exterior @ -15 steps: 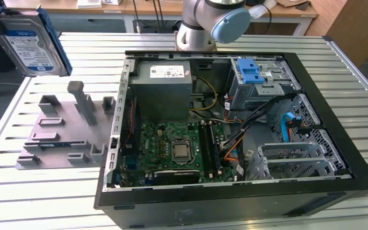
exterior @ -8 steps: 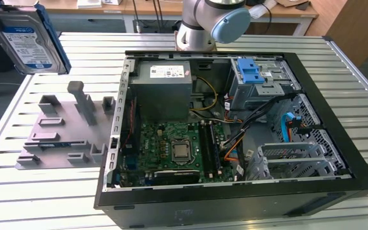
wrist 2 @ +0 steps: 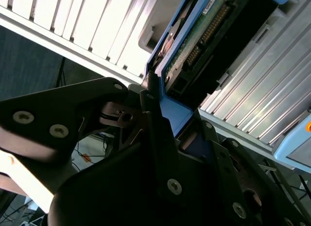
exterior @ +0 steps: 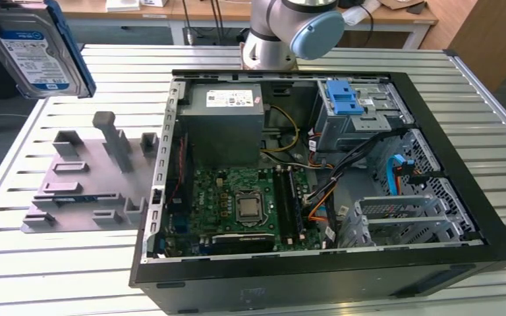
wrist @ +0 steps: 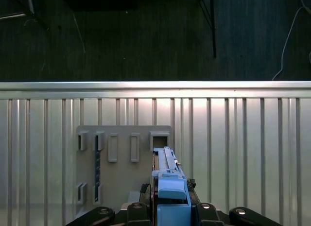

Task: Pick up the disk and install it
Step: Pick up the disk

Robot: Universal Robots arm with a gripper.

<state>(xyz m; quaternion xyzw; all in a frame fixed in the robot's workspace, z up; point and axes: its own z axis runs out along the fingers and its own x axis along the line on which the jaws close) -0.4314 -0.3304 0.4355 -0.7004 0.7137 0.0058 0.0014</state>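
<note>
Overhead, the disk (exterior: pixel 37 49) hangs above the slatted metal table (exterior: pixel 60 263) (dark floor (wrist: pixel 146 36) beyond), long axis near upright, label facing the exterior view; the gripper (wrist: pixel 171 209) clamps its blue edge.

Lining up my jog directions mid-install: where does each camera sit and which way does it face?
Exterior view: off-arm, high, looking down on the open computer case; arm base shows.
First wrist view: looks down past the gripper onto the grey fixture plate.
Second wrist view: close beside the gripper, shut on the disk.
Shared: all three show the disk.
</note>
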